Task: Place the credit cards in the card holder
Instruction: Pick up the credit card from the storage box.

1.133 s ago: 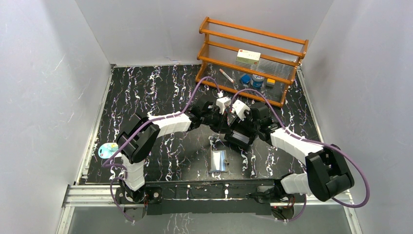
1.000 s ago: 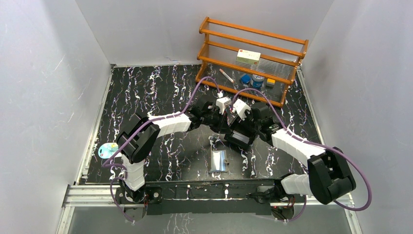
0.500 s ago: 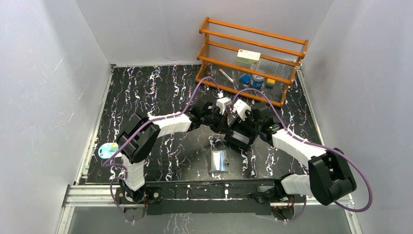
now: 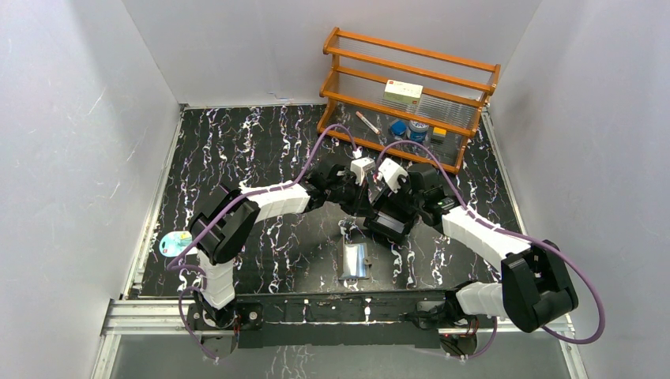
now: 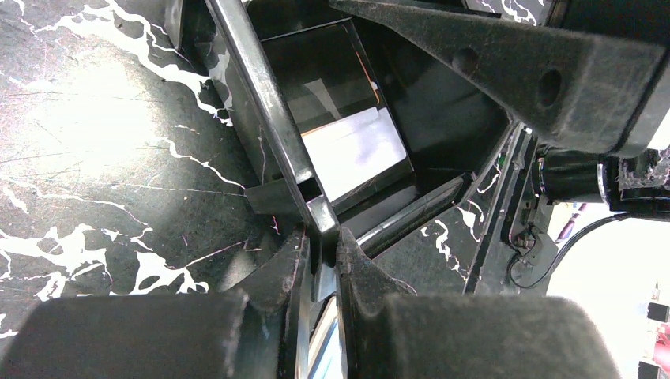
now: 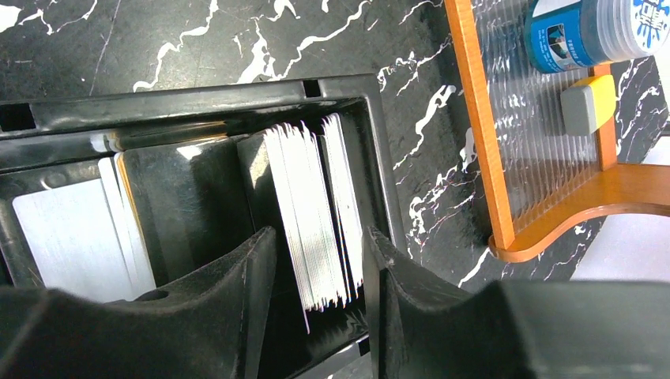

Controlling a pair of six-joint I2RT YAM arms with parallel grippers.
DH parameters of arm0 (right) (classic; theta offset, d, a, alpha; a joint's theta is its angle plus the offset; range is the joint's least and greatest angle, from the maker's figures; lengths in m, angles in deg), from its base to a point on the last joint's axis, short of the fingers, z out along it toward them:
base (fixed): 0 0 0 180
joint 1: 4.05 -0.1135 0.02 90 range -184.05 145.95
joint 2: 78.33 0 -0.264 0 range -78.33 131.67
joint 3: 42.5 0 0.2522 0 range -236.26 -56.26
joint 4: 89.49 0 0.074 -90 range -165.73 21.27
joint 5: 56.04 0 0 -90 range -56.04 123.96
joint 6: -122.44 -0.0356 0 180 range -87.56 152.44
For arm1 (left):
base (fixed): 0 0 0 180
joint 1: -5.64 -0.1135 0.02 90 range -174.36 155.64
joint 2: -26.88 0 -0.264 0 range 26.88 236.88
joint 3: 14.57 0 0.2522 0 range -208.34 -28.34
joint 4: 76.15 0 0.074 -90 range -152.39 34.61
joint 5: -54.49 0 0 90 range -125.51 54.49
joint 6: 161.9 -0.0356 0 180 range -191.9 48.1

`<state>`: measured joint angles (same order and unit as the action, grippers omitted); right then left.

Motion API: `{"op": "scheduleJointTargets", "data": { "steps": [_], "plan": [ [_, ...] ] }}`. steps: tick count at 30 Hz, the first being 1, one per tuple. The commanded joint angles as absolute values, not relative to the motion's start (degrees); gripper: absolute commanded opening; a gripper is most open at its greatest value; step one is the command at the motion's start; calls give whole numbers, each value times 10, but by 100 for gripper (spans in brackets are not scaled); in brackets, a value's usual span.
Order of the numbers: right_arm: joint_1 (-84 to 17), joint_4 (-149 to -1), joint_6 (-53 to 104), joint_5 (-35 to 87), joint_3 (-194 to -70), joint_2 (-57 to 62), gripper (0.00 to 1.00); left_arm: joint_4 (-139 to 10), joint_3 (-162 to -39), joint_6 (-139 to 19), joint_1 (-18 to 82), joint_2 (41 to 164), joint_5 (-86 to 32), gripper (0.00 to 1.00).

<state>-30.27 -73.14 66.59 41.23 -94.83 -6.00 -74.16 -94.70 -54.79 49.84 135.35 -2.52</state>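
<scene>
The left jaws are pressed together on a corner wall of the black tray [image 5: 261, 103], their fingers [image 5: 280, 268] pinching that wall from both sides. In the left wrist view a pale card [image 5: 355, 150] lies flat on the tray's floor, with an orange edge showing at its far side. The right jaws stand spread inside the tray's other compartment, one on either side of a stack of cards [image 6: 312, 213] that stands on edge and leans a little. The right finger [image 6: 411, 316] is just beside the stack, and a dark gap shows between the stack and the left finger [image 6: 229, 292], so nothing is gripped. More pale cards [image 6: 71, 237] lie flat in the next compartment, past a dark divider. From above, both arms meet over the tray [image 4: 387, 225] in the middle of the black marbled bench [image 4: 237, 150]. The card holder [image 4: 353, 260] lies flat and open on the bench, shiny sleeve up. It is on the near side of the tray, between the two arm bases and apart from both jaws, and no card can be made out in it. An orange rack [image 4: 411, 95] stands at the far right, just beyond the tray, with a blue tub [image 6: 577, 31] and a small yellow-and-grey block [image 6: 589, 103] on its ribbed bottom shelf
</scene>
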Motion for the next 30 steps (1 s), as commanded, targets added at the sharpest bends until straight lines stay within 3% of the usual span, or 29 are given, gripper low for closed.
{"op": "scheduleJointTargets", "data": {
  "steps": [1, 6, 11, 14, 26, 30],
  "plan": [
    [-299, -732, 694, 417, -969, -55, 55, -746, -941, -533, 494, 1355, 16, 3],
    [-300, -742, 711, 414, -961, -49, 58, -755, -940, -524, 494, 1359, 23, 3],
    [-299, -748, 706, 427, -967, -49, 42, -750, -942, -526, 494, 1361, 24, 3],
    [-299, -754, 703, 429, -967, -59, 37, -747, -940, -529, 494, 1362, 23, 3],
    [-300, -735, 692, 419, -984, -79, 41, -747, -944, -528, 493, 1368, 25, 3],
    [-299, -734, 694, 413, -982, -73, 33, -748, -942, -527, 493, 1367, 26, 3]
  ]
}}
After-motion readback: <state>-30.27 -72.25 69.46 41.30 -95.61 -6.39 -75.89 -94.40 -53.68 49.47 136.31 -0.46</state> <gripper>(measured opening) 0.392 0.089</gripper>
